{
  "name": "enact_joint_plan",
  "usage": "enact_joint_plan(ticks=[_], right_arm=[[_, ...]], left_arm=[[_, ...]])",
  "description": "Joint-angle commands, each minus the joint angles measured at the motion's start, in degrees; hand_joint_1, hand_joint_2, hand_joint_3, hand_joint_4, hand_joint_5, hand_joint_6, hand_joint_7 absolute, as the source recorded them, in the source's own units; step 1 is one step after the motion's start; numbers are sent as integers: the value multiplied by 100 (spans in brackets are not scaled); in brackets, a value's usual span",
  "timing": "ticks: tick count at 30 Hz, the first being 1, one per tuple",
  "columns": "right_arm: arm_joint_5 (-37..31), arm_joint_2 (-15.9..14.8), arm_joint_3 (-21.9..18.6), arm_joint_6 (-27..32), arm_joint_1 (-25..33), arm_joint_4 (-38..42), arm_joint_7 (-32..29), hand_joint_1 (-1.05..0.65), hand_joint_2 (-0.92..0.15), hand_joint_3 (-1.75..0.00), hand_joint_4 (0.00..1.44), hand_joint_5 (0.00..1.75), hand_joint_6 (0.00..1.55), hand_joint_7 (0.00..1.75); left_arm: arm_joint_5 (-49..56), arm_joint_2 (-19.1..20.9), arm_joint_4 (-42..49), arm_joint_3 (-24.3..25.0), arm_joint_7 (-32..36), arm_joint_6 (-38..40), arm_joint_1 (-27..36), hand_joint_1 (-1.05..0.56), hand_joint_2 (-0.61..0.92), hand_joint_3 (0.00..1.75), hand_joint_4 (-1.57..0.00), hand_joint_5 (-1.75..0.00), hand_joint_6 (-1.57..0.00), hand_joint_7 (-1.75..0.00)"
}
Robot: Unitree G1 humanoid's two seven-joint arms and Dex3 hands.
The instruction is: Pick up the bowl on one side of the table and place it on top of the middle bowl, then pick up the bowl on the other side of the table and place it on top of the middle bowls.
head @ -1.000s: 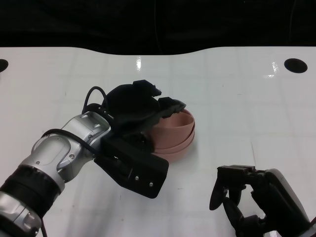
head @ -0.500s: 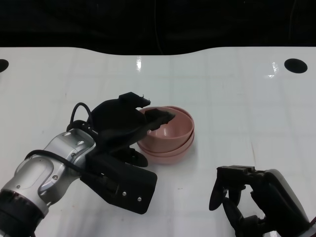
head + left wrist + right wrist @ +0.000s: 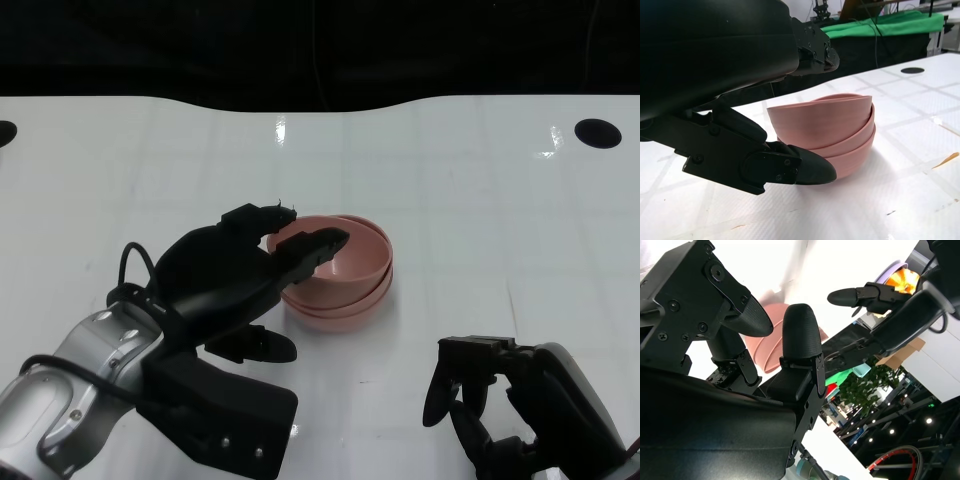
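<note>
A stack of pink bowls (image 3: 345, 275) is seen nested at the middle of the white tabletop (image 3: 480, 200). The left hand (image 3: 235, 275) is spread and empty beside the stack — fingertips over its near rim. The right hand (image 3: 490, 400) is held low, well apart, fingers loosely curled — nothing gripped.

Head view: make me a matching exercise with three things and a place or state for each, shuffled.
Things:
1. left robot hand
2. right robot hand
3. stack of pink bowls

Place or state:
A. nested together at the middle of the white table
B. low at the near right, apart from the bowls, holding nothing
C. fingers spread, reaching over the near-left rim of the stack

Pairs: 1-C, 2-B, 3-A
</note>
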Motion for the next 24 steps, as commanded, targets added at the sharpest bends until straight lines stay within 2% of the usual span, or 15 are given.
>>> enact_joint_plan(ticks=[1,9,13,16,20,24], right_arm=[[47,-47,-52,-45,-20,36,-32,-10,-12,-171,93,175,83,149],[85,-57,-51,-61,-32,80,-11,-11,-12,-171,93,175,83,149],[72,-57,-53,-50,-18,50,-16,-10,-12,-171,93,175,82,149],[77,-62,-53,-80,-38,79,-19,-9,-12,-171,93,175,82,148],[94,-66,-54,-85,-43,99,-8,-9,-13,-170,93,175,82,148],[129,-72,-50,-64,-29,74,31,-9,-13,-170,93,175,82,148]], left_arm=[[-211,67,-214,339,406,-95,338,-72,92,42,0,-13,-6,0],[-422,127,-453,793,979,-556,963,-65,92,42,0,-16,-10,-2],[-469,116,-378,1032,1694,-1089,1317,-59,92,31,0,-44,-20,-6],[-594,46,-375,1226,2102,-1400,1615,-54,92,26,0,-58,-24,-6],[-867,-44,-350,1447,2433,-1789,1983,-47,92,21,-2,-66,-28,-8],[-1145,-139,-482,1634,2480,-1991,2385,-43,92,22,-2,-76,-33,-10]])
